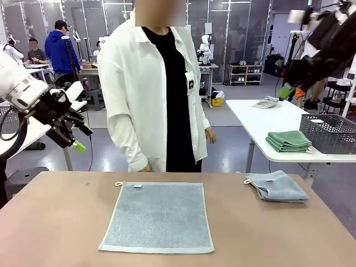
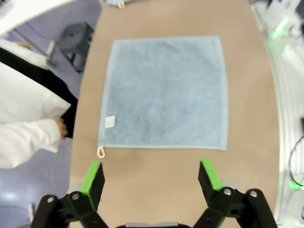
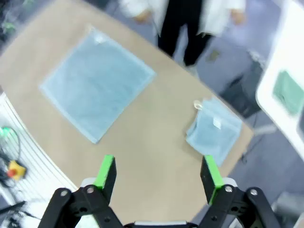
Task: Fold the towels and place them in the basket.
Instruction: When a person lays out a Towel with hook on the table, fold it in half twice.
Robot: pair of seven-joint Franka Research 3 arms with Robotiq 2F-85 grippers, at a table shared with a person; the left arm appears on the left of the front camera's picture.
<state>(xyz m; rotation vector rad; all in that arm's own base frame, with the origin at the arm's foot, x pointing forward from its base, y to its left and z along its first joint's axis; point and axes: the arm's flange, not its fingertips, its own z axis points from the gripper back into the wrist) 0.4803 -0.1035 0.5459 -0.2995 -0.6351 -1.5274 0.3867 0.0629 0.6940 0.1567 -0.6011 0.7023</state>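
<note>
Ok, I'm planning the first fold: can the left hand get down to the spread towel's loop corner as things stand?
Probably yes: the left hand hangs open over the table, the loop of the spread towel just ahead, nothing between; the person's hand is off the table.

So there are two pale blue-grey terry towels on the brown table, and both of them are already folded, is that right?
Not quite. Two pale blue-grey terry towels do lie on the brown table, but only the right-hand towel is folded. The middle towel is spread out flat. The front view shows it.
</note>
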